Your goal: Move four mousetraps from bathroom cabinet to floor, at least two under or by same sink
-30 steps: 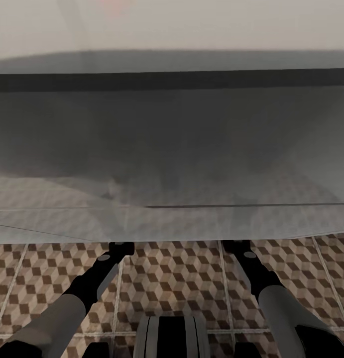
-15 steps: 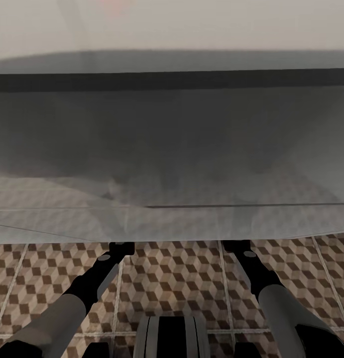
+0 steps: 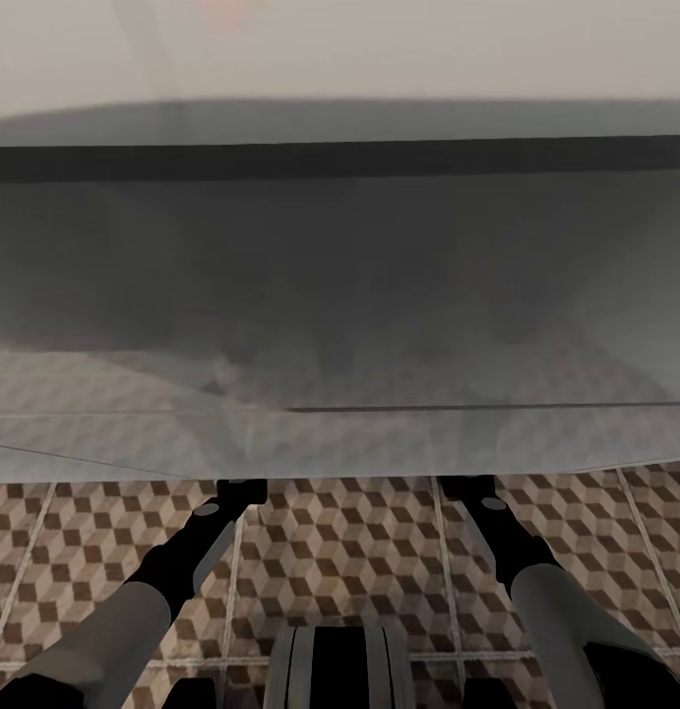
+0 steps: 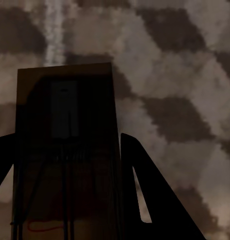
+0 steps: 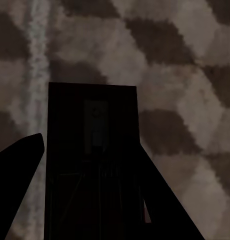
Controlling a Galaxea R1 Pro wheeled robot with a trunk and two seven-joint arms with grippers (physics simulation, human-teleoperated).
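Note:
In the left wrist view a brown wooden mousetrap point(image 4: 70, 100) with dark wire parts sits between the two dark fingers of my left gripper point(image 4: 67, 136), which is shut on it just above the cube-patterned bathroom floor point(image 4: 170, 75). The right wrist view has a second mousetrap point(image 5: 95, 115), in deep shadow, with my right gripper point(image 5: 90, 142) shut on it over the same floor point(image 5: 185, 60). In the head view both forearms reach under the wide glossy pale sink point(image 3: 340, 295), whose front edge hides the grippers. The cabinet is out of view.
The sink's rounded front edge point(image 3: 340, 463) spans the whole width of the head view, low over my left arm point(image 3: 212, 522) and right arm point(image 3: 492, 517). Patterned tiles point(image 3: 349, 551) lie open between the arms. My own base point(image 3: 340, 660) is at the bottom.

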